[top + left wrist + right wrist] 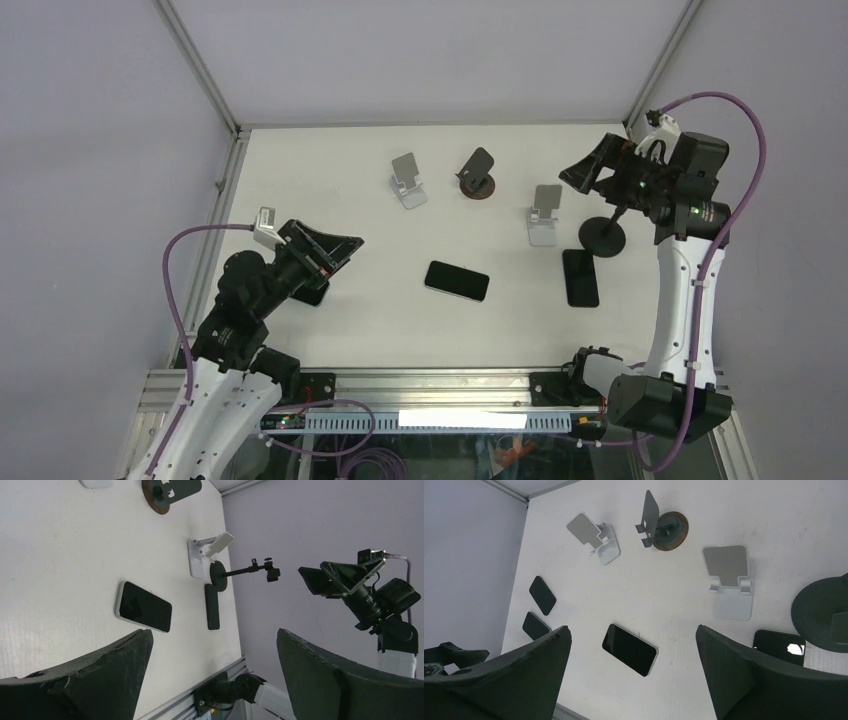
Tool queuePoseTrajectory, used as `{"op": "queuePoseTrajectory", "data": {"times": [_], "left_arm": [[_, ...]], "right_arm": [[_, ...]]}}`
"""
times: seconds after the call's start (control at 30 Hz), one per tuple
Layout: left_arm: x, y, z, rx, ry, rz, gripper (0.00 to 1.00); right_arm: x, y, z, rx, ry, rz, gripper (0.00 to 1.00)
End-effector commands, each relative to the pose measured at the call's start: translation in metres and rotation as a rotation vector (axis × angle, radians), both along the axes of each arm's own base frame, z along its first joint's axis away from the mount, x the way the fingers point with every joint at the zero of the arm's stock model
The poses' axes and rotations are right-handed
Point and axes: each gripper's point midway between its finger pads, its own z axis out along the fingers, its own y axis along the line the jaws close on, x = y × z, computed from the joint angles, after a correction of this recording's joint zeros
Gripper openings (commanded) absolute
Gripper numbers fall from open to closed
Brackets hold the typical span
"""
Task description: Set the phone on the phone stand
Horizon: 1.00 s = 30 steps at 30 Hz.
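Note:
A phone with a silver edge (457, 280) lies flat, screen up, mid-table; it also shows in the left wrist view (144, 607) and the right wrist view (629, 649). A black phone (580, 277) lies flat to its right. Two silver stands (407, 181) (545, 214) and a dark stand on a round brown base (477, 175) stand behind them, all empty. My left gripper (342, 256) is open and empty, raised left of the silver-edged phone. My right gripper (583, 165) is open and empty, high at the back right.
A black round-based pole mount (604, 236) stands just behind the black phone, under my right gripper. Two small dark phone-like slabs (542, 595) (535, 625) lie at the table's left, by my left gripper. An aluminium rail (420, 385) runs along the near edge.

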Motion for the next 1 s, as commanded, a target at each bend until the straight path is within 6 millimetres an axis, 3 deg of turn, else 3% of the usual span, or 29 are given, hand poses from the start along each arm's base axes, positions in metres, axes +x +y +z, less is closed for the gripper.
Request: {"op": "queuePoseTrajectory", "data": {"times": [0.0, 0.17, 0.23, 0.37, 0.53, 0.63, 0.7, 0.87, 0.97], "left_arm": [[0.001, -0.009, 0.012, -0.106, -0.002, -0.034, 0.99], [0.002, -0.022, -0.009, -0.086, 0.067, -0.109, 0.99], [0.002, -0.029, -0.017, -0.056, 0.084, -0.154, 0.98], [0.005, -0.039, -0.023, 0.015, 0.071, -0.205, 0.97], [0.007, -0.052, -0.037, 0.066, 0.065, -0.224, 0.95], [0.010, -0.058, -0.054, 0.063, 0.075, -0.200, 0.94], [0.015, -0.058, -0.065, 0.068, 0.086, -0.168, 0.93], [0.027, -0.040, -0.105, 0.056, 0.171, -0.016, 0.94], [0.029, -0.035, -0.116, 0.046, 0.184, 0.022, 0.93]], "right_arm": [[0.001, 0.013, 0.011, 0.039, -0.061, 0.092, 1.00], [-0.022, 0.065, -0.005, -0.058, -0.130, 0.459, 1.00], [-0.037, 0.094, -0.026, -0.184, -0.111, 0.606, 1.00], [-0.058, 0.122, -0.061, -0.362, -0.116, 0.867, 1.00], [-0.096, 0.163, -0.098, -0.405, -0.107, 1.178, 1.00], [-0.098, 0.180, -0.128, -0.416, -0.068, 1.195, 1.00], [-0.088, 0.188, -0.148, -0.482, -0.047, 1.168, 1.00], [-0.075, 0.204, -0.188, -0.593, -0.015, 1.118, 1.00], [-0.072, 0.209, -0.215, -0.692, 0.004, 1.108, 1.00]]}}
